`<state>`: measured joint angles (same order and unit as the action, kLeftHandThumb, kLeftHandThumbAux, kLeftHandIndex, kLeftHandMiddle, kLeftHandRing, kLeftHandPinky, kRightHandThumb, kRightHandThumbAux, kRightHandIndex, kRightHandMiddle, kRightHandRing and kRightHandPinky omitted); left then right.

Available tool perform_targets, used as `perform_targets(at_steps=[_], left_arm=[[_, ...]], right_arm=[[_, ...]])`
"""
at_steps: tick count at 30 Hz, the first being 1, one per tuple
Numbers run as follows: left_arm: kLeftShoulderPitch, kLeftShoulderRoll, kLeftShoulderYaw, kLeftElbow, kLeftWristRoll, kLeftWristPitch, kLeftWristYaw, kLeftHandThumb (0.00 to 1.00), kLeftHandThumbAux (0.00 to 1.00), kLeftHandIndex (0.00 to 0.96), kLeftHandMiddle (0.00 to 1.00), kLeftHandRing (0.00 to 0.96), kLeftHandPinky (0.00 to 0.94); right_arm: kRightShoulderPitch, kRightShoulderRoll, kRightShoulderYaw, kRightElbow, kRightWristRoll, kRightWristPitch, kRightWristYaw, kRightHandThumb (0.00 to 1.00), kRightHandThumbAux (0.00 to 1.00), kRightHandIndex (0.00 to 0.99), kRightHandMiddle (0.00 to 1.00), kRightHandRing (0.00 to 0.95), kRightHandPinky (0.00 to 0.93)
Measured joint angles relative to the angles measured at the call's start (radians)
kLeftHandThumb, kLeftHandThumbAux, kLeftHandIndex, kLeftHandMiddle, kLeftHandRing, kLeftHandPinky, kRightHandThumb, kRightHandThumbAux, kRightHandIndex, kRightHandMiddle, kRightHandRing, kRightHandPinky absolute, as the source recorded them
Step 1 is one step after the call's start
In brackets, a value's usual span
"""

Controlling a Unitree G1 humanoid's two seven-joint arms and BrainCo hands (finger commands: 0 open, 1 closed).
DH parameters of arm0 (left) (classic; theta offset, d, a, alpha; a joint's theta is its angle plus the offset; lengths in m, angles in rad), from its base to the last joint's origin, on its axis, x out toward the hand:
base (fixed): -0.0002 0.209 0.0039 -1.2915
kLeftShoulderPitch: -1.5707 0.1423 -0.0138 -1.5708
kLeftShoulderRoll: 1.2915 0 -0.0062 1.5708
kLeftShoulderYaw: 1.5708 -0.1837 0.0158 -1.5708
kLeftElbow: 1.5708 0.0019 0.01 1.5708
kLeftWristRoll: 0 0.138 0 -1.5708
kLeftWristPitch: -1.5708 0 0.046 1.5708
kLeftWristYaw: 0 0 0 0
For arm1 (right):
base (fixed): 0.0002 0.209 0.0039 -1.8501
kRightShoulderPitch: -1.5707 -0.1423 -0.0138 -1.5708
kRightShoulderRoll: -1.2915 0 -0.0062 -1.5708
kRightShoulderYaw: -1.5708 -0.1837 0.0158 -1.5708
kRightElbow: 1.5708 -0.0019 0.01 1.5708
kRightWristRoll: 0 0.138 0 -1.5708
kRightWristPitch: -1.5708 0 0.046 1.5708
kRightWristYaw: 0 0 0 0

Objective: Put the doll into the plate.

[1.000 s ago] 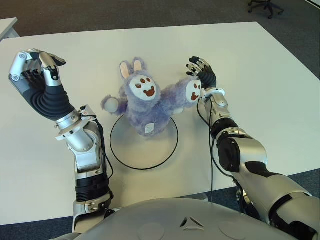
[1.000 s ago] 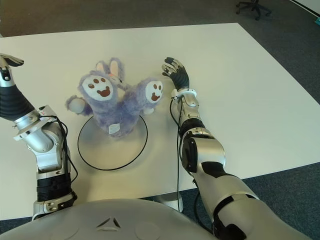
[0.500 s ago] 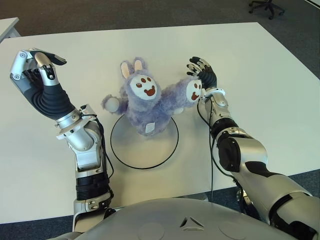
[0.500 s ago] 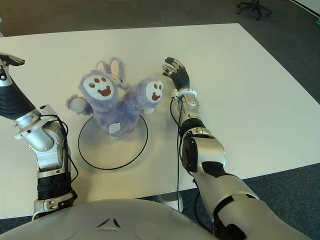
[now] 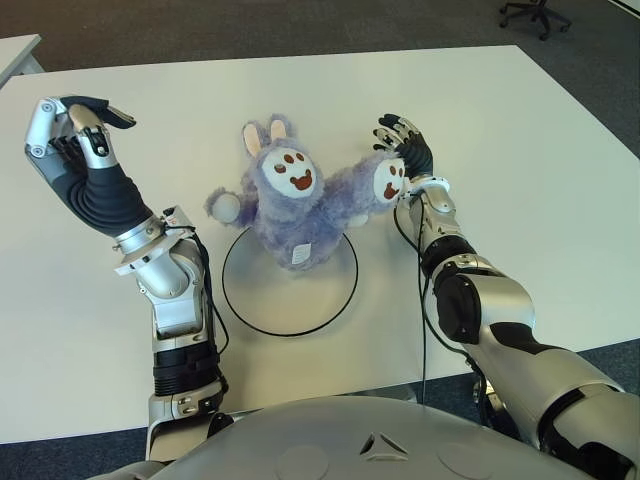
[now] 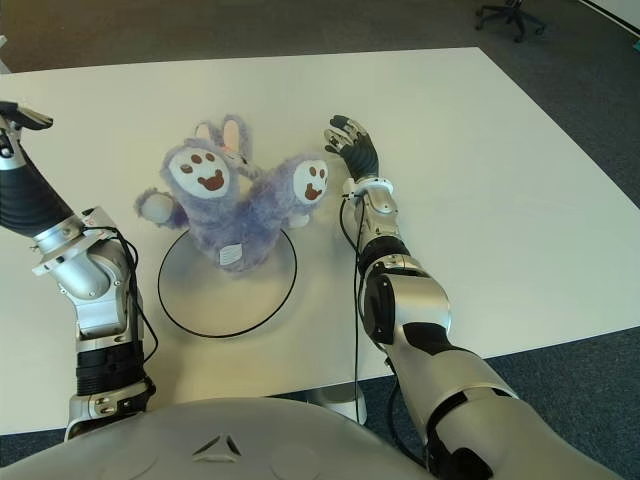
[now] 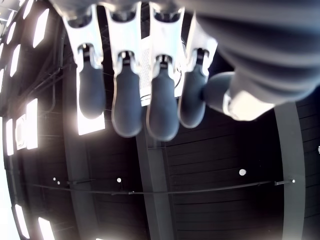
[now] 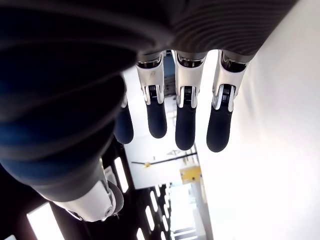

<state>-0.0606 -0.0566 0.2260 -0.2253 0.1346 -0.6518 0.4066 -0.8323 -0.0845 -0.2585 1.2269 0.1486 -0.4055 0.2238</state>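
A purple plush doll [image 5: 293, 208] with rabbit ears lies on its back, its body over the far part of the white, black-rimmed plate [image 5: 290, 300] and its head beyond the rim. Just right of the doll's raised white paw [image 5: 387, 183] is my right hand [image 5: 404, 143], fingers spread and holding nothing. Whether it touches the paw I cannot tell. My left hand [image 5: 76, 125] is lifted high at the far left, well away from the doll, its fingers [image 7: 145, 100] curled around nothing.
The white table [image 5: 520, 150] stretches wide on both sides of the plate. An office chair [image 5: 535, 12] stands on the dark carpet beyond the far right corner. A second table's corner [image 5: 15, 52] shows at the far left.
My left arm has not moved. The doll, the plate and my right hand stay where they were.
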Motion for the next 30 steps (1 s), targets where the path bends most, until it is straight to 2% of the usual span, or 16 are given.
perform_targets(at_steps=[30], left_arm=[[-0.027,0.009,0.023,0.044,-0.010,-0.006,0.000,0.699,0.698,0.431,0.667,0.614,0.526]], right_arm=[[-0.010,0.004,0.000,0.012,-0.003,0.010,-0.011,0.442,0.779,0.218,0.196,0.236,0.307]])
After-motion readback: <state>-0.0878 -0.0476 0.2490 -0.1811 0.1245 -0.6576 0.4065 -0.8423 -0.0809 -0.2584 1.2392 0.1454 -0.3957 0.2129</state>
